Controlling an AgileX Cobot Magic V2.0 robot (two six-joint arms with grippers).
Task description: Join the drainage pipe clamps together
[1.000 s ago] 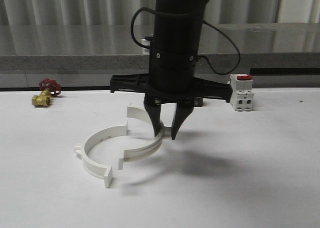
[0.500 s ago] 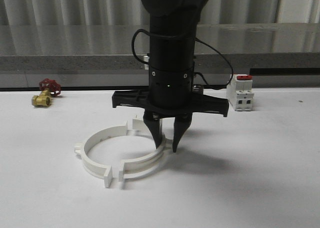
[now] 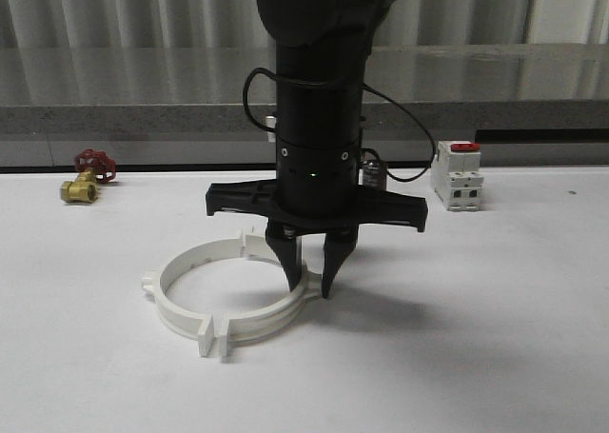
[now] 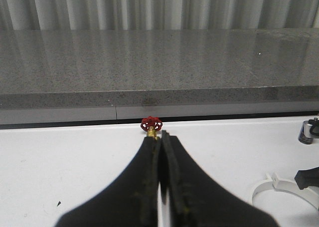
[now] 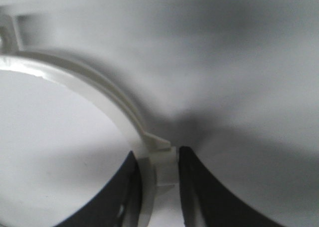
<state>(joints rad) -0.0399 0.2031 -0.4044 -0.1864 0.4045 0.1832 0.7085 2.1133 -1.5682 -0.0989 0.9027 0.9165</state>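
Two white drainage pipe clamps lie on the white table (image 3: 495,338) as a near-closed ring. The left clamp half (image 3: 176,279) rests free. The right clamp half (image 3: 276,311) is pinched at its right side by my right gripper (image 3: 309,285), which points straight down. In the right wrist view the black fingers (image 5: 197,187) sit on either side of the clamp band (image 5: 99,85) at a small lug, right gripper (image 5: 157,162) shut on it. The front end tabs (image 3: 215,336) stand almost touching; the rear tabs (image 3: 253,242) are close together. My left gripper (image 4: 160,137) is shut and holds nothing.
A brass valve with a red handle (image 3: 86,178) lies at the back left. A white breaker with a red top (image 3: 458,174) stands at the back right. A small dark cylinder (image 3: 373,174) peeks out behind the arm. A grey ledge (image 3: 114,119) borders the table's far edge.
My right gripper has lowered the right clamp half. The gap between the halves has closed, and the front tabs now sit side by side.
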